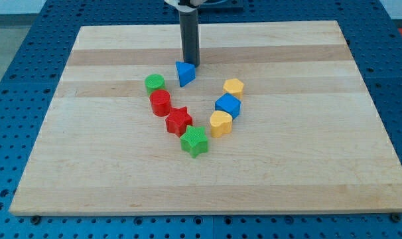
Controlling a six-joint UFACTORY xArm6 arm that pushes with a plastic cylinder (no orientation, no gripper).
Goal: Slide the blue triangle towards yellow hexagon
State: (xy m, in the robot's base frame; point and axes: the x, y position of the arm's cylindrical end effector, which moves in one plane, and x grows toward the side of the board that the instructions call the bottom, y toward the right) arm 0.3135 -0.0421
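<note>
The blue triangle lies on the wooden board, a little above the board's middle. My tip stands right at the triangle's top edge, touching or almost touching it. The yellow hexagon lies to the right of the triangle and slightly lower, with a gap of bare board between them.
A blue cube and a yellow block sit below the hexagon. A green cylinder, a red cylinder, a red star and a green star run down from the triangle's lower left to below it.
</note>
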